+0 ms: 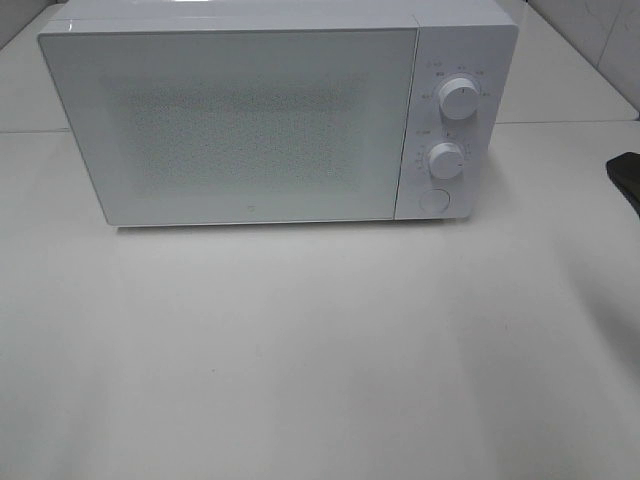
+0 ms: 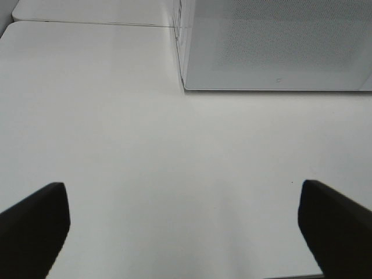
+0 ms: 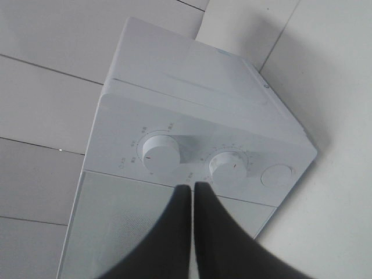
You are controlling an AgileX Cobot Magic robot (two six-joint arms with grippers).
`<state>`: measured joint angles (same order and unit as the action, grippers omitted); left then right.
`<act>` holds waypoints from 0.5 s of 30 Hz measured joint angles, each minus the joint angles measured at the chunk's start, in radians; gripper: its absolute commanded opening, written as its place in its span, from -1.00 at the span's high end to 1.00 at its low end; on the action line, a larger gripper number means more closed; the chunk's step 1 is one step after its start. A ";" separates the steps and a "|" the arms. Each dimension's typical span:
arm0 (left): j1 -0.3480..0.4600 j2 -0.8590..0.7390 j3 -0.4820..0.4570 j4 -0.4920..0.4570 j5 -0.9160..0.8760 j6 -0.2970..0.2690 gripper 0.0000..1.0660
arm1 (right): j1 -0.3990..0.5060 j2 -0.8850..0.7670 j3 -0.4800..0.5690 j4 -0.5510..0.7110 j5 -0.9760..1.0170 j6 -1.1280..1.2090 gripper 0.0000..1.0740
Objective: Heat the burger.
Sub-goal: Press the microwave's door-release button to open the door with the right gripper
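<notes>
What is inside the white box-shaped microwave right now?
The white box-shaped microwave has its door shut. The speckled pale door panel shows nothing through it, so whatever may sit inside is hidden.

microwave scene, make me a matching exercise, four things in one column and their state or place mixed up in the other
1 microwave door
2 left gripper
3 right gripper
4 round button

a jaws shut
b closed
c just below the lower knob
d jaws wide open

Pairs: 1-b, 2-d, 3-a, 4-c
</notes>
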<state>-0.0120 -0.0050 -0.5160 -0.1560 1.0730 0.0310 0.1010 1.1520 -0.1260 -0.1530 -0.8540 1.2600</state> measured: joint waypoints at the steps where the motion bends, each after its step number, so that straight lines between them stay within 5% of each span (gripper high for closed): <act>1: 0.000 0.000 0.000 0.000 0.000 0.000 -0.88 | 0.000 0.000 0.000 0.000 0.000 0.000 1.00; 15: 0.000 0.000 0.000 0.000 0.000 0.000 -0.88 | 0.002 0.492 -0.001 0.025 -0.338 0.299 1.00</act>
<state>-0.0120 -0.0050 -0.5160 -0.1560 1.0730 0.0310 0.1030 1.6440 -0.1270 -0.1280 -1.1920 1.5590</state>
